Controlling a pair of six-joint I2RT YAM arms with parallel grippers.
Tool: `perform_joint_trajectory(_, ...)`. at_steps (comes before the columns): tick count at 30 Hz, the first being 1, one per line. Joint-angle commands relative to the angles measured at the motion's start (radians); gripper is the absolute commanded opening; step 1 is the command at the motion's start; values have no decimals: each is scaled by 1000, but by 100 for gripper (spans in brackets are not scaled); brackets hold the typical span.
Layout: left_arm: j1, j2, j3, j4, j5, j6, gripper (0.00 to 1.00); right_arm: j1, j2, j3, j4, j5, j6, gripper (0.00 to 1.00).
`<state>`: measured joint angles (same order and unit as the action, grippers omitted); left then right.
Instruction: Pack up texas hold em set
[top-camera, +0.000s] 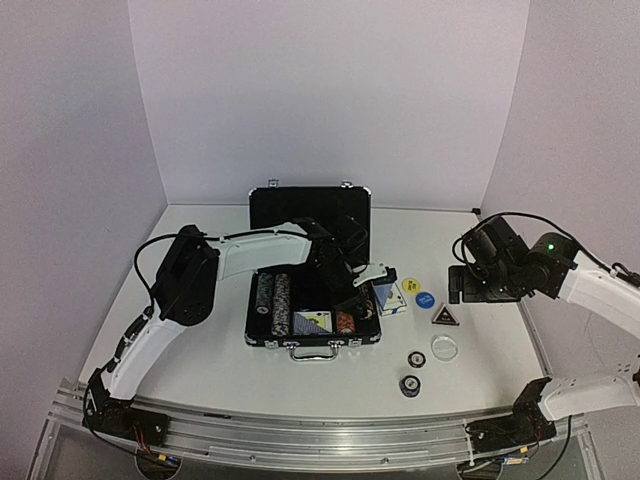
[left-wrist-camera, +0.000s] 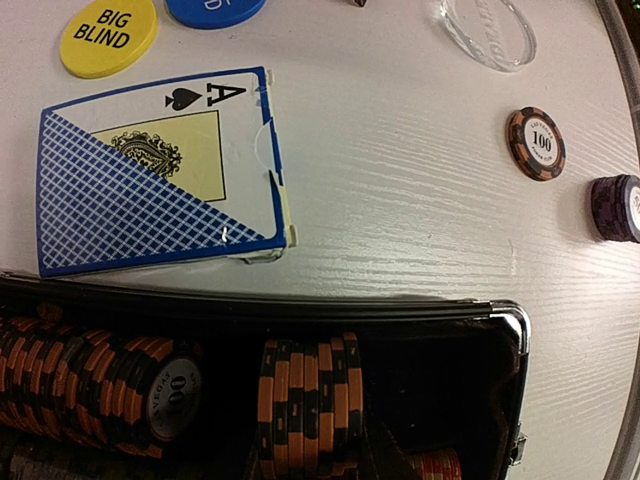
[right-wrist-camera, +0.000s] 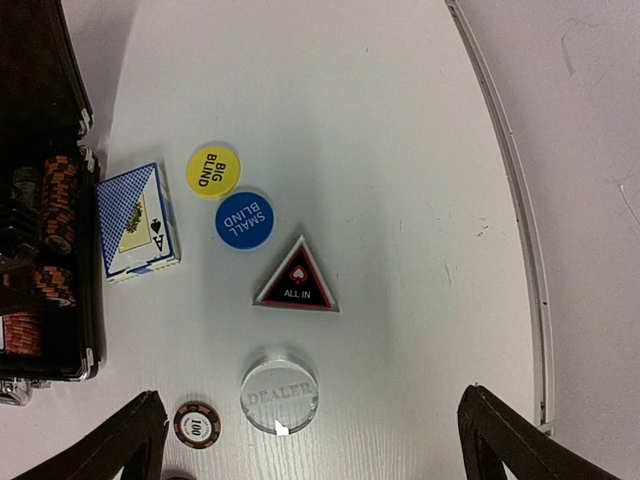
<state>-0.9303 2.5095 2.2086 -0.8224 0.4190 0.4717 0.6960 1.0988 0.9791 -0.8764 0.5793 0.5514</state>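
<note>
Reaching with the left pincer (top-camera: 378, 272) over the right end of the open black briefcase (top-camera: 310, 208), with lid upright at the back. Most likely holding something, but cannot tell what, or whether fingers are apart or together: no fingers in its own wrist view, too small from above to judge. Looking down at a slant from that pincer, seeing a blue-backed card deck (left-wrist-camera: 160, 180) flat on the table (left-wrist-camera: 420, 230) just outside the case wall, ace of spades showing on its box. Seeing past the deck a yellow disc (left-wrist-camera: 108, 35) marked BIG BLIND and, just beside it, a blue disc (right-wrist-camera: 244, 220) marked SMALL BLIND. Finding under the same pincer, inside the case, rows of orange-and-black striped poker chips (left-wrist-camera: 305, 400) standing on edge in their slots, plus a second deck (top-camera: 312, 322) lying in a front compartment. Holding the right pincer (right-wrist-camera: 312, 392) above the table, the case well off to its left, with fingers (right-wrist-camera: 120, 440) spread wide and clamped on nothing. Seeing on the table below that gap a clear round disc (right-wrist-camera: 280, 390) marked DEALER, close by one finger a single chip (right-wrist-camera: 197, 424) marked 100, and farther out beyond the fingertips a dark triangular button (right-wrist-camera: 297, 280) marked ALL IN. Noting a small dark stack of chips (left-wrist-camera: 617, 208) near the single chip, not touching it.
</note>
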Motion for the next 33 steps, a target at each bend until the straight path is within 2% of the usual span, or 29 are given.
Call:
perform_joint_trajectory(1,5,21,31,3,-28,-2,10,-3,6,-4,2,7,-7,98)
perform_joint_trajectory(10,2,7,13,15,-26,8,19,-3,11,-5,3,11,-16,98)
perform_joint_trajectory(14,-2,13,11,5,-44,19,29,-3,7,-7,3,12,-18,98)
perform_joint_trajectory(18,-10,10,1,6,-61,21,34,-3,4,-8,2,14,-23,98)
perform_joint_trajectory(33,-16,-28,2,48,-103,-17,34,-2,7,0,3,0,-33,98)
